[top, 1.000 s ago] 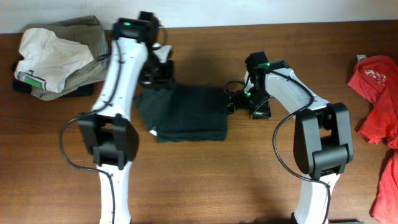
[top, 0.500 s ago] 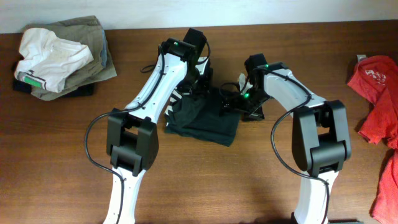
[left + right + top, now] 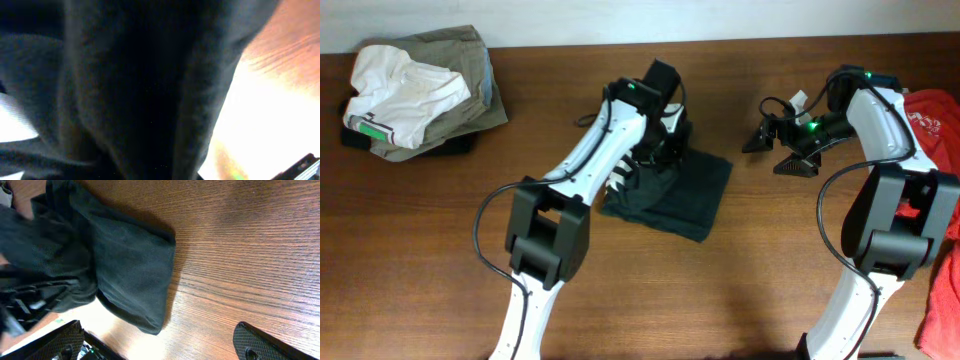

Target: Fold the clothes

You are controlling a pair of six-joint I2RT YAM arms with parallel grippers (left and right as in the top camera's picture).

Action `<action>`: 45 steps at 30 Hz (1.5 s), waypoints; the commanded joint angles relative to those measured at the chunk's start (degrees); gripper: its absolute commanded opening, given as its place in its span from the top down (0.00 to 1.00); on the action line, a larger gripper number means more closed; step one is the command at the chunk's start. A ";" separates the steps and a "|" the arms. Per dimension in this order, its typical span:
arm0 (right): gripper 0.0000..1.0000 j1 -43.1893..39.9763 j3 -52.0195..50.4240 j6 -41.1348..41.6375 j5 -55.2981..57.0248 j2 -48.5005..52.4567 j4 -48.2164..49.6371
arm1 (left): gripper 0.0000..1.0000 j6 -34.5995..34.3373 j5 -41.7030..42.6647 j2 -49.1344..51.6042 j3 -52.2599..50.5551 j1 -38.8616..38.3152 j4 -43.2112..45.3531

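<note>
Black T-shirt [image 3: 698,188] mid-tabletop, mostly folded into compact rectangle; left edge bunched at left tool [image 3: 657,150], grip state can't tell, fabric fills wrist view. Right tool [image 3: 773,152] spread wide, empty, well clear. Remaining, probably: flatten bunched edge.

A brown wood-grain table [image 3: 420,250] carries a folded black cotton T-shirt [image 3: 692,192] near its middle. A heap of white and olive clothes [image 3: 420,90] lies far left, a crumpled red garment [image 3: 940,115] at the right edge.

Overhead slanted down, both wrist views share T-shirt [image 3: 698,188], left nearest
</note>
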 commanded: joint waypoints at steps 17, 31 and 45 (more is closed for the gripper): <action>0.01 -12.94 2.99 -3.32 -10.88 -0.35 -5.73 | 0.01 15.45 12.24 -4.44 19.28 -2.47 -15.58; 0.01 -1.33 3.02 -4.55 -1.95 -0.35 -5.25 | 0.01 29.99 17.97 -4.31 -6.34 8.02 -12.35; 0.01 -1.33 3.02 -4.55 -1.05 -0.35 -4.90 | 0.64 29.73 14.97 -4.31 -6.56 -3.69 -14.45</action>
